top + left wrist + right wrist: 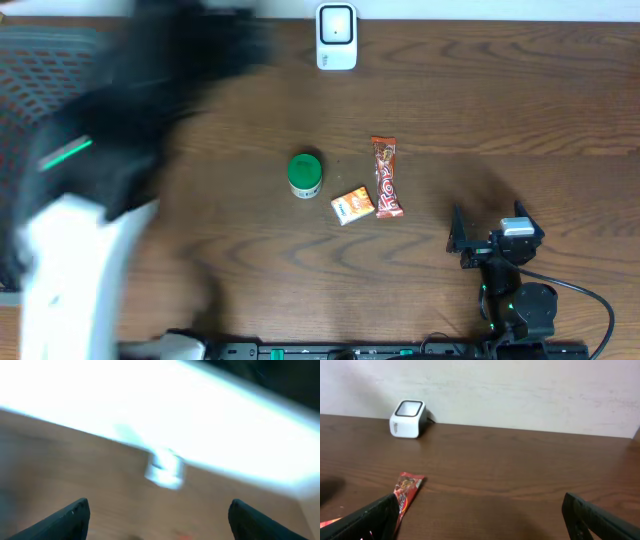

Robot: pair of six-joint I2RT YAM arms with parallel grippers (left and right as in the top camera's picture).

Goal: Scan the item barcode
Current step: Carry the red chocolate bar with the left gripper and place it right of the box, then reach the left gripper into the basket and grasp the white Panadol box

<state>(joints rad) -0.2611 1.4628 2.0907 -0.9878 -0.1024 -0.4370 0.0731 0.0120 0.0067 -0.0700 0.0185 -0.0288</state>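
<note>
Three items lie mid-table: a green round can [305, 174], a small orange box [352, 205] and a red snack bar [386, 177]. The white barcode scanner [336, 37] stands at the far edge; it also shows as the scanner [408, 418] in the right wrist view and as a blurred scanner [164, 470] in the left wrist view. My left gripper [157, 520] is open and empty above the table, and its arm [90, 200] is a motion blur at the left. My right gripper [487, 225] rests open and empty, right of the snack bar [406, 490].
A dark mesh object [40, 80] sits at the table's far left, behind the blurred arm. A black cable [590, 300] loops by the right arm's base. A pale wall [520, 390] rises behind the table's far edge.
</note>
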